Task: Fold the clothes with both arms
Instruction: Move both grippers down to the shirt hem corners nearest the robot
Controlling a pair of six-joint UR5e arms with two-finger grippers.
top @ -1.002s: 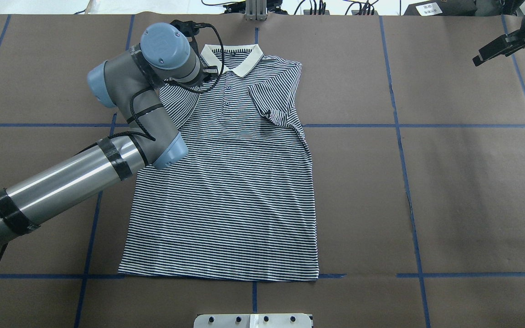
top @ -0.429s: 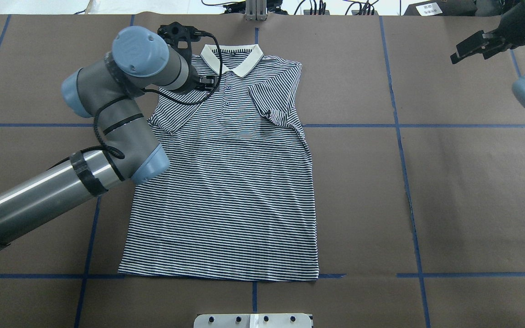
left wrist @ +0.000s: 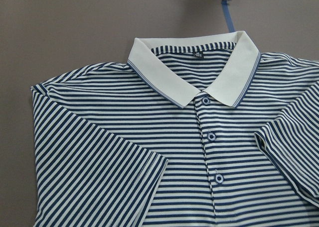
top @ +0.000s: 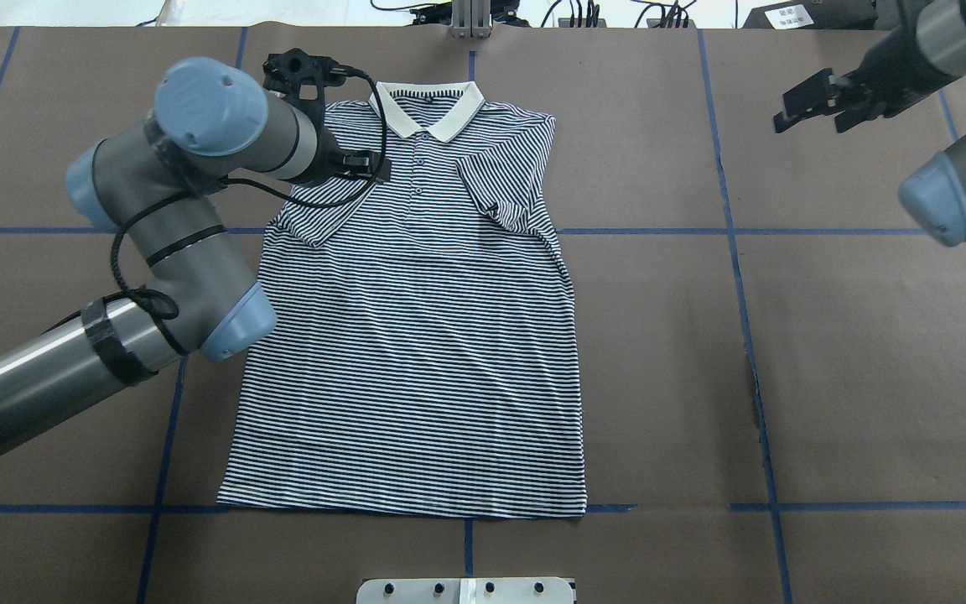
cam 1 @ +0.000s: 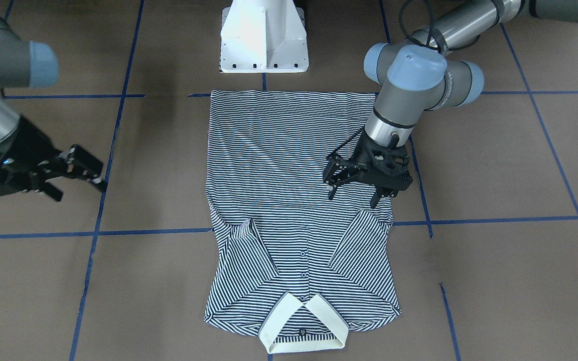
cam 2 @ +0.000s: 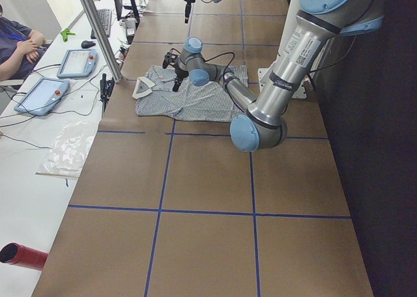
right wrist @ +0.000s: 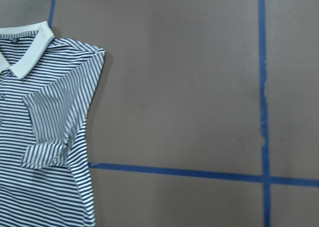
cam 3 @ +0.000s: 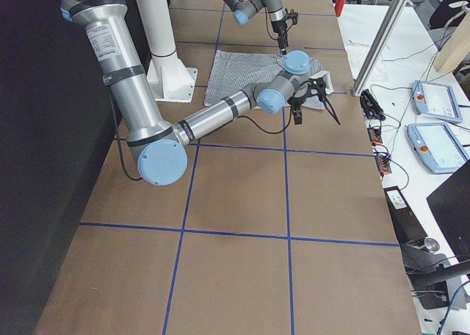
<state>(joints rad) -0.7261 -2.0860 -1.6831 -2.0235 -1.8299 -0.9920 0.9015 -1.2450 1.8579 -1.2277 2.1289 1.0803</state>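
Observation:
The striped polo shirt (top: 416, 352) lies flat, front up, cream collar (top: 428, 109) at the far side and hem near the robot. Both short sleeves are folded inward onto the chest (cam 1: 356, 240) (cam 1: 246, 250). My left gripper (cam 1: 354, 196) hangs open and empty well above the shirt, on the hem side of its folded sleeve; in the overhead view (top: 355, 159) the wrist mostly hides it. My right gripper (top: 810, 113) is open and empty, over bare table well right of the shirt (cam 1: 81, 190). The left wrist view shows the collar (left wrist: 194, 77), the right wrist view the shirt's edge (right wrist: 55, 117).
Brown paper with blue tape lines (top: 734, 252) covers the table. The white pedestal base (cam 1: 264, 37) stands by the hem. A metal post (top: 470, 17) and cables sit past the collar. A side table with tablets (cam 2: 55, 82) and a seated person lie beyond.
My left arm has swung left and back from the collar area, uncovering the folded sleeve. My right gripper has moved left into view, toward the shirt. The shirt has not moved.

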